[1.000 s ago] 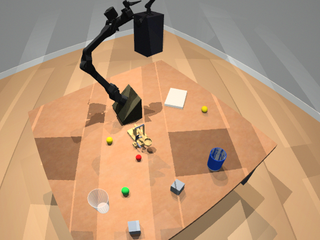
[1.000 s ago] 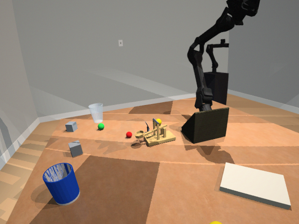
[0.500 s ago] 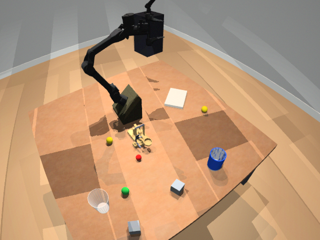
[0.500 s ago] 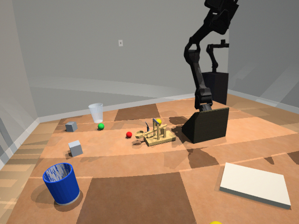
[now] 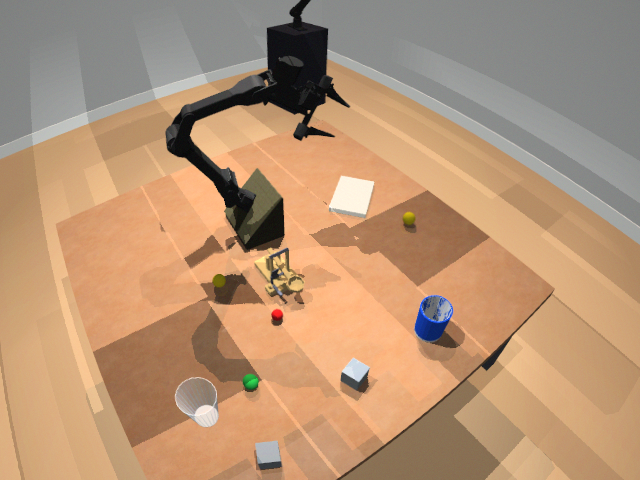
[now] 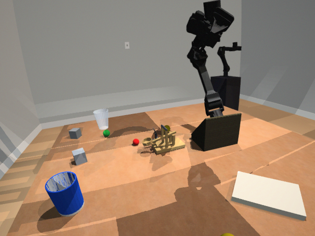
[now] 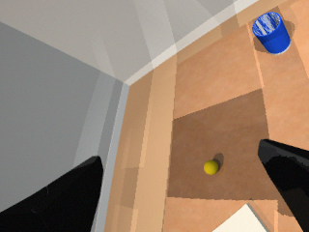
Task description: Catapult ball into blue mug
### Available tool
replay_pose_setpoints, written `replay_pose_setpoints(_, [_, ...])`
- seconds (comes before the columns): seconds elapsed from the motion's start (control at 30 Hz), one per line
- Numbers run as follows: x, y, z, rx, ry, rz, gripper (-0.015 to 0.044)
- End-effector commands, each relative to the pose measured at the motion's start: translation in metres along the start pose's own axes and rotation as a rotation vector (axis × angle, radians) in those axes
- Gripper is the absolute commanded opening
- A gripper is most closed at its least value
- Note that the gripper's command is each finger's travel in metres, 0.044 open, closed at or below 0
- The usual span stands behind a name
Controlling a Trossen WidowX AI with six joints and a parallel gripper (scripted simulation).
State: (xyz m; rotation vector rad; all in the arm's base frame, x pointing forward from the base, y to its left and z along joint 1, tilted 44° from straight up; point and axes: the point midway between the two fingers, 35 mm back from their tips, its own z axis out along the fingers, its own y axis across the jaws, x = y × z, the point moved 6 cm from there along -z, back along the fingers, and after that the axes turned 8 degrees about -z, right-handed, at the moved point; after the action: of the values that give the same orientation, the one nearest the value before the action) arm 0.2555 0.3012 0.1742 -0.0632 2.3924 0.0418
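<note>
The small tan catapult [image 5: 262, 266] [image 6: 175, 146] stands in front of the arm's base wedge. Its cup [image 5: 295, 282] [image 6: 146, 141] looks empty and faces the red ball [image 5: 277, 315] [image 6: 136, 141], which lies on the table. A green ball [image 5: 250, 382] [image 6: 106, 133] lies farther off. One yellow ball [image 5: 218, 280] [image 6: 167, 128] lies beside the catapult, another yellow ball [image 5: 408, 218] [image 7: 210, 167] near the white slab. The blue mug [image 5: 430, 324] [image 6: 67, 199] [image 7: 275, 41] stands upright near the table edge. My gripper [image 5: 341, 121] [image 7: 183, 157] is wide open and empty, high above the table, away from the catapult.
A dark wedge [image 5: 268, 224] [image 6: 221, 134] carries the arm beside the catapult. A white slab [image 5: 352, 196] [image 6: 267, 194] lies flat. A clear cup [image 5: 196, 397] [image 6: 101, 119] stands near the green ball. Two grey blocks [image 5: 354, 374] [image 5: 268, 454] [image 6: 79, 156] [image 6: 75, 133] lie toward the table's edge.
</note>
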Motion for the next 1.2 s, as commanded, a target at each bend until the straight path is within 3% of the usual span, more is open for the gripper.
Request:
replay_pose_setpoints(0.0, [0.003,-0.042,0.021,0.143,0.079,-0.043,0.0440])
replay_pose_setpoints(0.5, [0.018,-0.172,0.050,0.521,0.411,-0.120,0.0440])
replay_pose_setpoints(1.03, [0.055,-0.287,0.027,0.764,0.891,-0.151,0.0440])
replay_pose_setpoints(1.17, [0.054,-0.295,0.022,0.770,0.913,-0.151,0.0440])
